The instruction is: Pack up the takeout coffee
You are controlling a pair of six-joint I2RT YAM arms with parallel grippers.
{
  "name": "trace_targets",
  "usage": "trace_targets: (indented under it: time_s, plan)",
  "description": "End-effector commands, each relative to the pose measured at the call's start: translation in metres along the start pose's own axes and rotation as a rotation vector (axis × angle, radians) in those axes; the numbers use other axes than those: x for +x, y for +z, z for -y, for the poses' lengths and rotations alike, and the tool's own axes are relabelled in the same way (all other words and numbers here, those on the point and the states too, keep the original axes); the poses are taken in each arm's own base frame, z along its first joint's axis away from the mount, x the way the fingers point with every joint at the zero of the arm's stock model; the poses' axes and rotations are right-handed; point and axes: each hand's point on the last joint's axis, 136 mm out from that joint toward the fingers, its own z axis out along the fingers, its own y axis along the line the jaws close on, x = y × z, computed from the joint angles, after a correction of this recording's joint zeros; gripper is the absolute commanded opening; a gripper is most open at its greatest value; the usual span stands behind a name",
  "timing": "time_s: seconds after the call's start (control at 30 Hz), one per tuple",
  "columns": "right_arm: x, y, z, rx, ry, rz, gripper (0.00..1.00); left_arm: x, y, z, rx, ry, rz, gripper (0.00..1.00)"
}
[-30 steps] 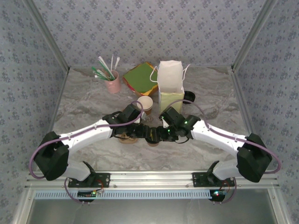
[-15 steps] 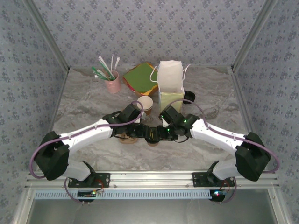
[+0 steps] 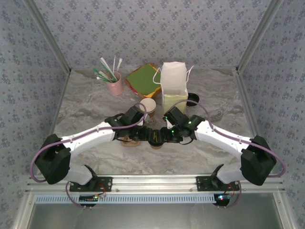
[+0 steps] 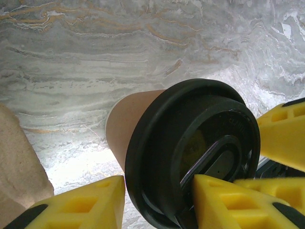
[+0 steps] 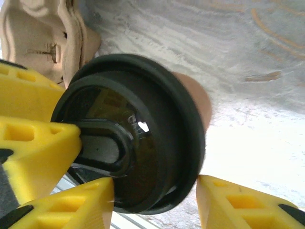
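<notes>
My left hand (image 4: 157, 188) was part open at the takeout coffee (image 4: 186, 148), with one finger against the lid rim and the other over the lid's near edge. My right hand (image 5: 155, 183) straddled the same lid, fingers right at the rim on both sides; couldn't tell if it actually gripped. The cup sat between both hands, body tilted away toward the marble surface (image 3: 95, 100). Location was front-centre, just beside the cardboard cup carrier (image 5: 43, 38), near side of the paper bag (image 3: 174, 88).
</notes>
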Motion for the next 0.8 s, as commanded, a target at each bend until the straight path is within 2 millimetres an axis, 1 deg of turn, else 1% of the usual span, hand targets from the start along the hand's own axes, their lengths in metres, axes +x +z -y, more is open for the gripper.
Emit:
trace_targets:
  time_s: [0.0,0.2,0.3,0.37,0.5,0.63,0.77]
  plan:
    - [-0.008,-0.007,0.003,-0.033,0.015,0.038,0.46,0.02,0.012,-0.03,-0.123,-0.014,-0.074,0.42]
    - [-0.01,0.001,0.004,-0.054,0.028,0.021,0.44,0.017,0.011,-0.027,-0.116,-0.008,-0.072,0.42]
    - [-0.009,0.005,0.009,-0.033,0.034,0.011,0.42,0.015,0.009,-0.023,-0.109,-0.008,-0.067,0.42]
    - [-0.006,0.007,0.015,-0.01,0.043,0.003,0.4,0.012,0.006,-0.019,-0.099,-0.008,-0.06,0.42]
    - [-0.001,0.01,0.025,0.03,0.056,-0.01,0.35,0.0,-0.003,-0.002,-0.064,0.004,-0.036,0.43]
    - [0.002,0.011,0.029,0.042,0.064,-0.016,0.34,-0.009,-0.014,0.012,-0.023,0.003,-0.004,0.43]
    - [0.003,0.011,0.029,0.041,0.061,-0.016,0.34,-0.019,-0.018,0.017,0.028,-0.02,0.023,0.43]
